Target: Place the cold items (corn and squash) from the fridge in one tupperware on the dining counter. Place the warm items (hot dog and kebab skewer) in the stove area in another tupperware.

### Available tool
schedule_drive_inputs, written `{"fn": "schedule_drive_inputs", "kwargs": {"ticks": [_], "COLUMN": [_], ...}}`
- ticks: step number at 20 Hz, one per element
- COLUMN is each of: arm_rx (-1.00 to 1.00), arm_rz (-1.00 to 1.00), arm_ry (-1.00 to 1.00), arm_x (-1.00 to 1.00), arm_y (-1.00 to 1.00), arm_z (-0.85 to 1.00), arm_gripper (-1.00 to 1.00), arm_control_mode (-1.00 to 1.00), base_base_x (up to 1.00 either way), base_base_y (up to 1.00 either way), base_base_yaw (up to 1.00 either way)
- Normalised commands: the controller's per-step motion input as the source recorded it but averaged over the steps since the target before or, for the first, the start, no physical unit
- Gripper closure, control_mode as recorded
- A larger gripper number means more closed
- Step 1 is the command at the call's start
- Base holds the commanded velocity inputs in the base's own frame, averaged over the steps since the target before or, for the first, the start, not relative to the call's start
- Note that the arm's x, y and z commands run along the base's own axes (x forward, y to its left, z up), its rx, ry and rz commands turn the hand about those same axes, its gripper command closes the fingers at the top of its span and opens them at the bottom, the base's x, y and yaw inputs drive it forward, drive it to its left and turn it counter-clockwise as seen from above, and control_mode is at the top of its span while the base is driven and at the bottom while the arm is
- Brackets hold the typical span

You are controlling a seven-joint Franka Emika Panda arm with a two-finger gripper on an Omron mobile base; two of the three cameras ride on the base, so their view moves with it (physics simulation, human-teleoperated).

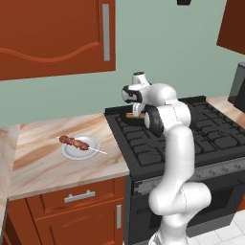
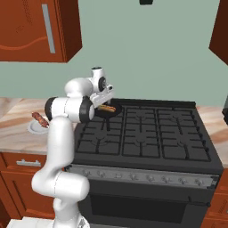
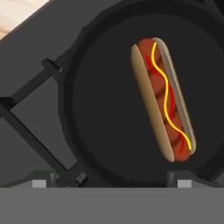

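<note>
Gripper (image 3: pixel 109 179) hanging wide open over the hot dog (image 3: pixel 162 100), which is lying in a dark pan (image 3: pixel 87 109) on the stove area (image 2: pixel 147 133); bun sitting off-centre toward one finger, so closing now is risking a clipped, slipping grasp.

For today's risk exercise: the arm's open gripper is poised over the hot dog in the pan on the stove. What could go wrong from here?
1. The hot dog lies off-centre and at a slant in the hand view, so the open gripper may close on one end, or on the bun alone, and it could tip out.
2. It sits in a dark pan with a raised rim; descending fingers might strike that rim or shove the pan across the burner grates.
</note>
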Motion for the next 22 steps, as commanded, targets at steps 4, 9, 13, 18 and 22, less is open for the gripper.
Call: {"fn": "schedule_drive_inputs", "kwargs": {"ticks": [4,9,13,18,22], "arm_rx": [0.0,-0.01,-0.08,-0.06,0.0], "arm_rz": [0.05,0.08,0.05,0.07,0.09], "arm_ry": [-0.02,-0.01,0.0,0.0,0.01], "arm_x": [0.29,0.46,0.42,0.27,0.01], "arm_y": [0.0,0.0,0.0,0.0,0.0], "arm_z": [-0.38,-0.23,-0.01,-0.14,-0.05], "arm_gripper": [-1.0,-1.0,-1.0,-1.0,-1.0], "arm_control_mode": [-1.0,-1.0,-1.0,-1.0,-1.0], "base_base_x": [0.0,0.0,0.0,0.0,0.0], "base_base_y": [0.0,0.0,0.0,0.0,0.0], "base_base_yaw": [0.0,0.0,0.0,0.0,0.0]}}
